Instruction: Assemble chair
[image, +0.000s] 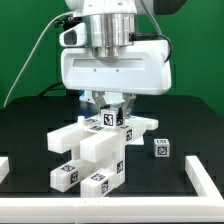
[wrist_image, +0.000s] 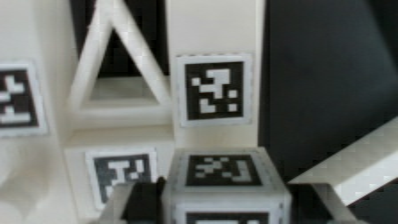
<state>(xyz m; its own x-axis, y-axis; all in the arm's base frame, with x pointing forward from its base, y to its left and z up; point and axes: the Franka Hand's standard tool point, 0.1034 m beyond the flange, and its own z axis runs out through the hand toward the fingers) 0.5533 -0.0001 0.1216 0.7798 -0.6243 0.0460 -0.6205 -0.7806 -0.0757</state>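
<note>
The chair parts (image: 92, 152) lie in a white tagged cluster in the middle of the black table. My gripper (image: 110, 110) hangs straight down over the cluster's far end. Its dark fingers (wrist_image: 148, 196) press both sides of a short white post (wrist_image: 224, 178) with square tags on its faces. In the wrist view my gripper (wrist_image: 226, 196) frames that post closely, with no gap on either side. Beyond the post lie a flat white panel (wrist_image: 217, 90) with a tag and a braced piece (wrist_image: 111, 60) with slanted bars. The post's lower end is hidden.
A small loose tagged block (image: 160, 148) lies towards the exterior view's right of the cluster. A thin white border frame (image: 203, 180) runs along the table's front right, with another stretch of the frame (image: 3, 166) at the left edge. A green wall stands behind.
</note>
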